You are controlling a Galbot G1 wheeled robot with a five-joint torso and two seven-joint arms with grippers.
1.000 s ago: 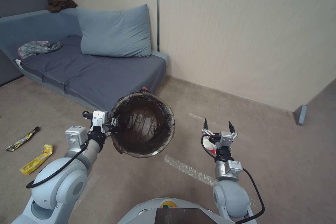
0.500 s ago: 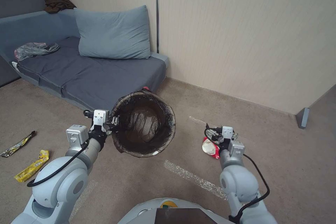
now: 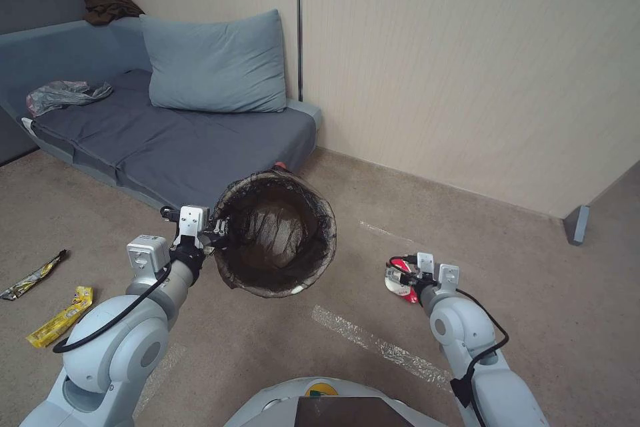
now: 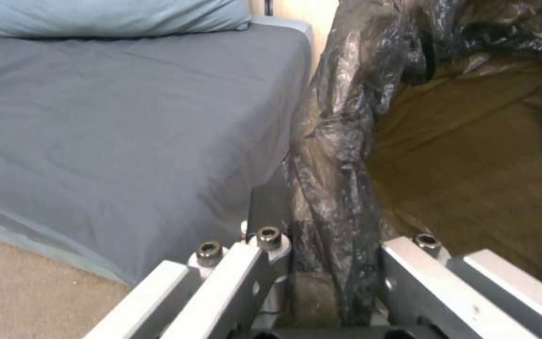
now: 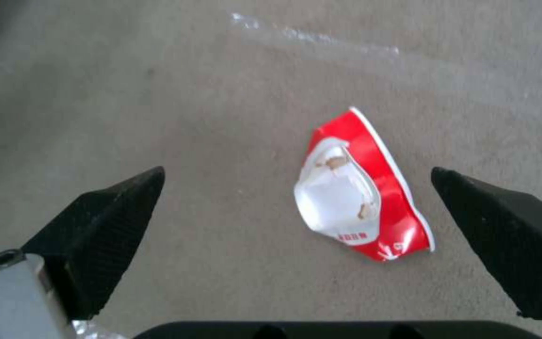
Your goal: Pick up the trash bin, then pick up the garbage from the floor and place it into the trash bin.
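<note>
While the left gripper point(image 3: 215, 235) clamps the trash bin point(image 3: 275, 243) rim, the right gripper point(image 5: 296, 221), spread wide, should straddle the red-and-white snack packet point(image 5: 362, 195) squarely before closing.

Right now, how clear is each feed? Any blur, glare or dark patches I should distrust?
Head view: even light, wide-angle bending at the edges, trash bin interior dark. Left wrist view: soft, the bin's liner glossy. Right wrist view: the red-and-white packet fairly sharp on the carpet, the right gripper jaws near and soft, the tape strip glinting.
</note>
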